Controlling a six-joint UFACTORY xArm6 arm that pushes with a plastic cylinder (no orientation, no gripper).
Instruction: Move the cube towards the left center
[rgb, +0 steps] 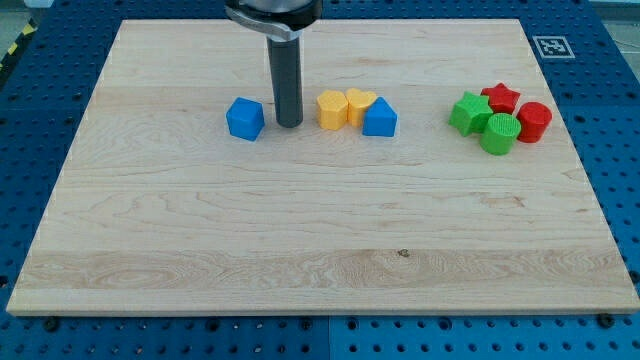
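Note:
A blue cube (245, 119) sits on the wooden board (320, 230), left of centre in the upper half. My tip (289, 124) rests on the board just to the cube's right, with a small gap between them. The dark rod rises straight up from the tip to the view's top edge. To the right of the tip stands a tight group: a yellow hexagonal block (332, 110), a yellow heart-shaped block (360, 104) and a blue triangular block (379, 119).
At the upper right is a cluster of a green star (467, 112), a red star (500, 97), a green cylinder (499, 133) and a red cylinder (533, 121). A marker tag (549, 45) sits at the board's top right corner.

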